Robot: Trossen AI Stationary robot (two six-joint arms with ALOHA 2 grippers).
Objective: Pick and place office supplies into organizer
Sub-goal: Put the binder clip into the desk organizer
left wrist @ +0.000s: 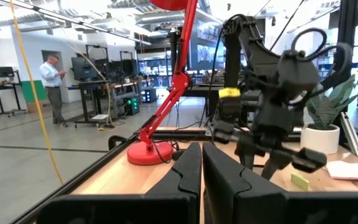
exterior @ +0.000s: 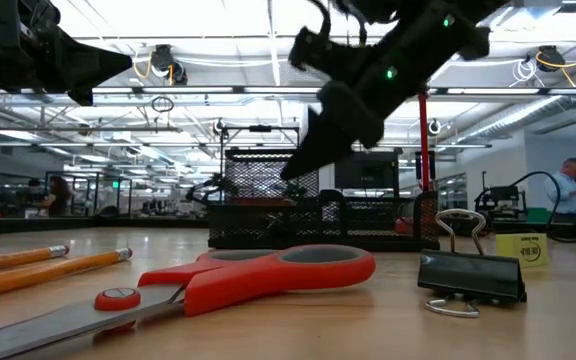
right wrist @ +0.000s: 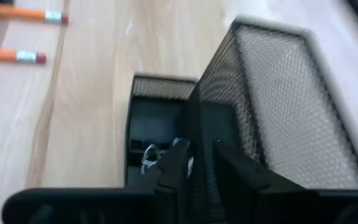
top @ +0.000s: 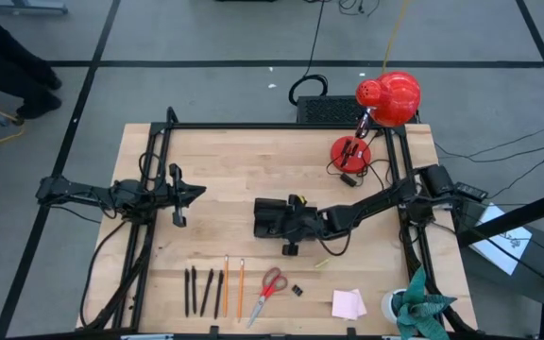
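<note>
Right end effector (top: 289, 227) is held over the organizer (top: 270, 218) at mid desk, fingers nearly shut, grip contents cannot be told. Left end effector (top: 195, 193) is parked left, fingers together. Snagging the mesh wall on withdrawal is judged the risk; the scissors (top: 268, 290) lie near.

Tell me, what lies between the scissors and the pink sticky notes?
A small black binder clip lies between the scissors and sticky notes, seen in the high view.
</note>
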